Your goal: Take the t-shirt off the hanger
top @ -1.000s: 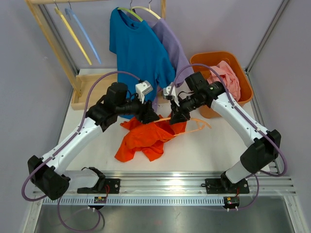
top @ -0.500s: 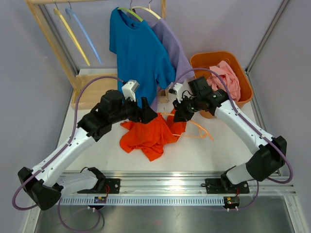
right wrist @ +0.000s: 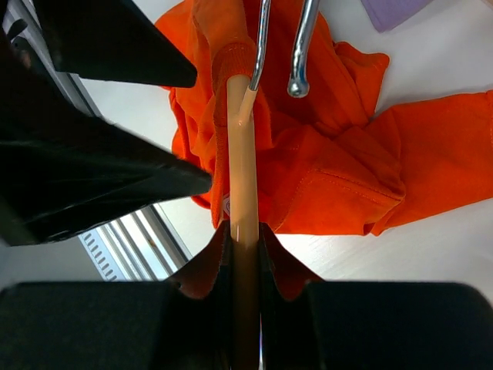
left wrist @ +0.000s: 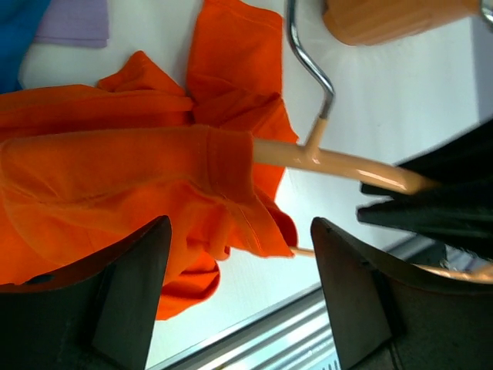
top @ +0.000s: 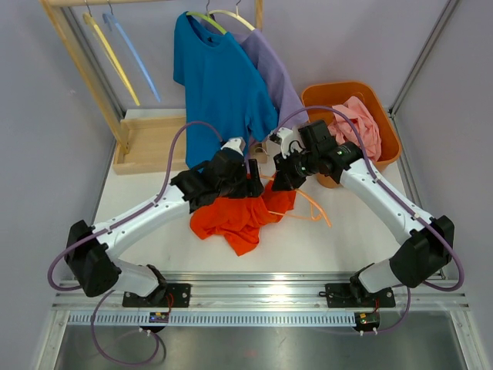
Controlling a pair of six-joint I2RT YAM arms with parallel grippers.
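Observation:
The orange t-shirt (top: 235, 216) lies crumpled on the table, and one arm of the peach hanger (top: 312, 204) is still inside its fabric. My right gripper (top: 279, 179) is shut on the hanger's bar (right wrist: 243, 154), with the metal hook (right wrist: 302, 46) pointing away and the t-shirt (right wrist: 339, 154) bunched around the bar's far end. My left gripper (top: 250, 183) hovers open right beside it, over the shirt's edge. In the left wrist view its fingers (left wrist: 131, 293) straddle a hem of the t-shirt (left wrist: 115, 177) where the hanger bar (left wrist: 339, 163) enters the cloth; nothing is pinched.
A blue t-shirt (top: 219, 85) and a purple one (top: 273, 73) hang on the rack behind. An orange basket (top: 316, 96) at the back right holds pink clothes (top: 362, 123). The wooden rack base (top: 150, 142) sits at the back left. A metal rail (top: 262, 285) runs along the near edge.
My left gripper has opened and turned, still close to the right gripper. The right gripper has moved the hanger slightly toward the back, and the shirt has shifted a little.

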